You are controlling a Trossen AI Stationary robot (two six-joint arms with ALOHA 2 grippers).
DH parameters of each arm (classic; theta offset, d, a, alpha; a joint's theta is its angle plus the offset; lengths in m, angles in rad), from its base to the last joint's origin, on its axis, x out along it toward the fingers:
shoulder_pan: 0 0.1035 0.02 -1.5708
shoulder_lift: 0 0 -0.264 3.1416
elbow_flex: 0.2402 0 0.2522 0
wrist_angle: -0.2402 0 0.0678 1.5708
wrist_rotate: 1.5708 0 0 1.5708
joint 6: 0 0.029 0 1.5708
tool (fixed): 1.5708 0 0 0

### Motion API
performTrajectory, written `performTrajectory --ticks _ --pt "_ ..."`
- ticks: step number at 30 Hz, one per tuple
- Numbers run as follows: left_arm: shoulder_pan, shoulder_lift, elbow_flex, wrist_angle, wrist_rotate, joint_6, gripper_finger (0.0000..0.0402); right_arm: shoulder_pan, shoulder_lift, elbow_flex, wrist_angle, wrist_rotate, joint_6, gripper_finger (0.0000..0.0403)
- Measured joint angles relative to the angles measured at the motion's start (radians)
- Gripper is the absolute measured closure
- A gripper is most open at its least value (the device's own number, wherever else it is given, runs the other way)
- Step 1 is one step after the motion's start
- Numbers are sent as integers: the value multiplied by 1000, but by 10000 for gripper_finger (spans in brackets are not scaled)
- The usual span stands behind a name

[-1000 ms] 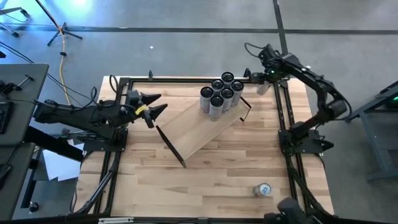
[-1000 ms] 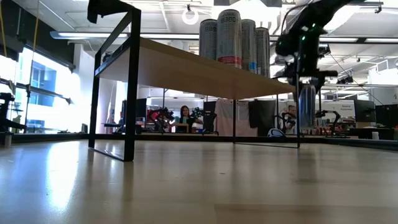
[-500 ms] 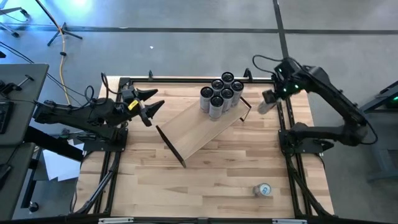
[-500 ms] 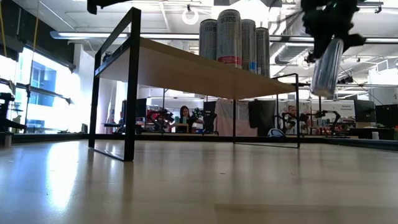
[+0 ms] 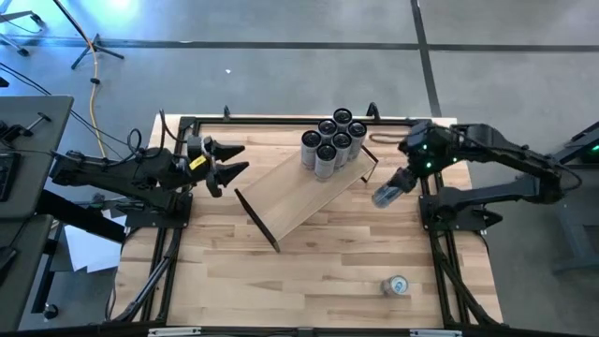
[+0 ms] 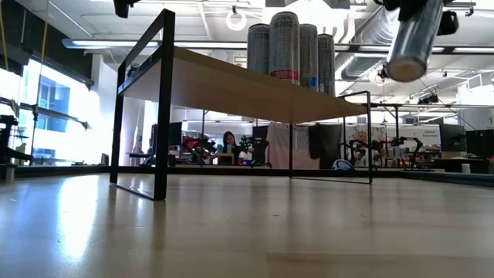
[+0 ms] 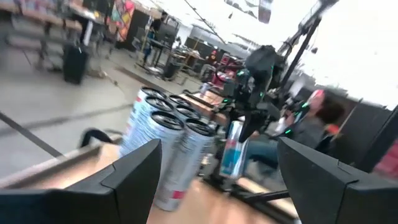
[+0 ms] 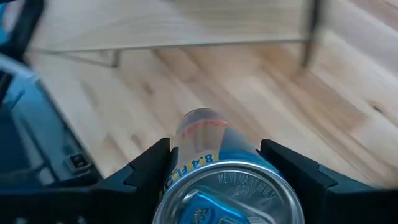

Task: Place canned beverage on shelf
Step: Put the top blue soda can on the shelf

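Transport step in hand: the right gripper (image 5: 393,191) has its jaws closed on a tilted can (image 5: 387,194), carried in the air just beside the shelf (image 5: 304,192) end where six cans (image 5: 333,143) stand clustered. Next move, in my judgement, calls for righting the can and lowering it onto bare board. Left gripper (image 5: 234,161) waits with jaws parted and empty, near the shelf's other end.

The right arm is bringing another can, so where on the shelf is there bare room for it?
The shelf is bare from the can cluster to its near-left bracket. It is crowded only at the far-right end, where six cans stand packed. The right gripper holds the can just beyond that end.
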Motion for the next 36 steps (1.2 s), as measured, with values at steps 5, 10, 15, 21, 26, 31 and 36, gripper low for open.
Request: performTrajectory --ticks 5,10,15,21,26,31,36 --pt "-25 1 0 0 58 -180 112 165 27 0 114 14 -25 188" --pt "-84 22 0 1 104 -307 112 303 67 0 207 15 -86 188" --pt "-156 75 0 50 65 -344 112 403 117 0 322 16 -80 183" --pt "-194 126 59 30 43 -154 112 495 175 0 446 16 12 184" --pt "-196 126 166 -81 40 61 112 514 245 74 454 48 45 185" --pt "-195 122 262 -203 -32 188 112 513 357 272 380 137 -22 185" --pt "-194 123 286 -257 -44 233 112 493 519 556 185 231 -116 185"
